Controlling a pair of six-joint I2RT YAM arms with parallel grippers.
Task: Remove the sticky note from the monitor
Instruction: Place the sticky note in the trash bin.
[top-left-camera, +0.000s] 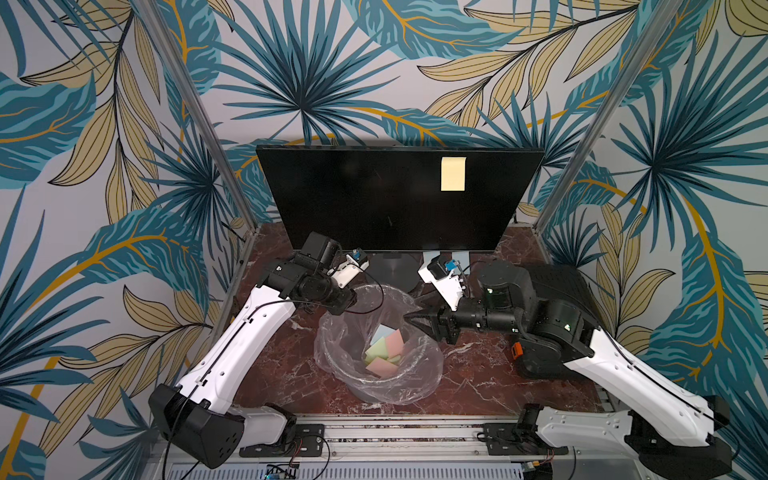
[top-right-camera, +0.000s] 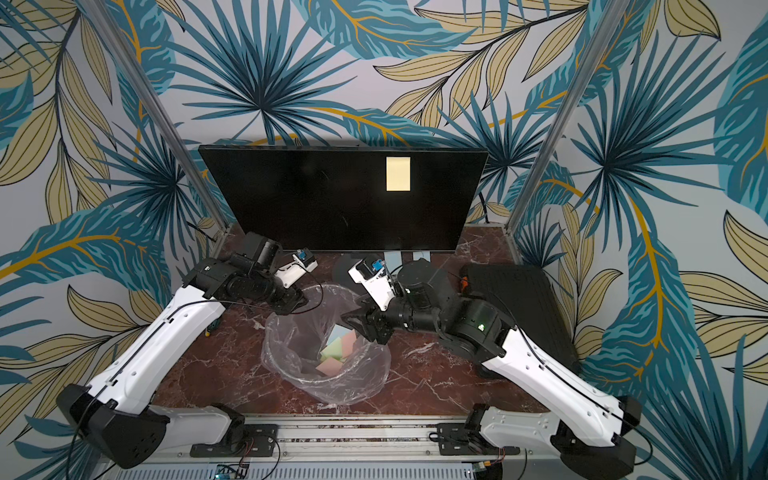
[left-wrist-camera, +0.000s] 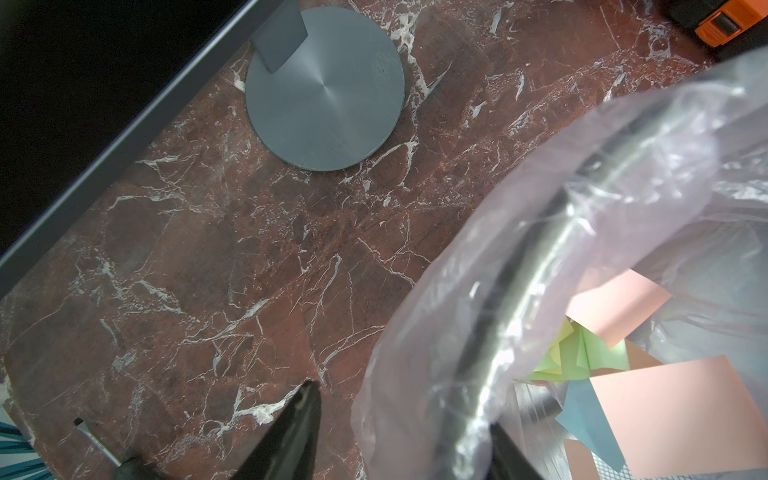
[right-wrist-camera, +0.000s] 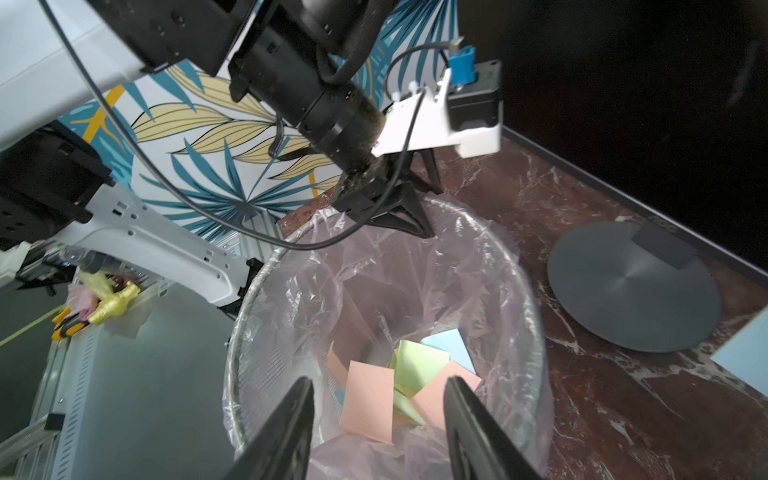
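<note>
The left pincer (left-wrist-camera: 401, 405) is hovering at the rear left rim of the bin (top-left-camera: 365, 386), fingers apart astride that rim, clamping nothing. The right pincer (right-wrist-camera: 379, 380) is pointing inward over the bin's right rim, fingers spread and empty, its wrist lying level.

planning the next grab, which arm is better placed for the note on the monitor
Likely right: the note sits right of centre on the monitor; the right claw is open, empty.

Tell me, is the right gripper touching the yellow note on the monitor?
Apart. In both top views the right gripper hovers over the bin, well below the note.
</note>
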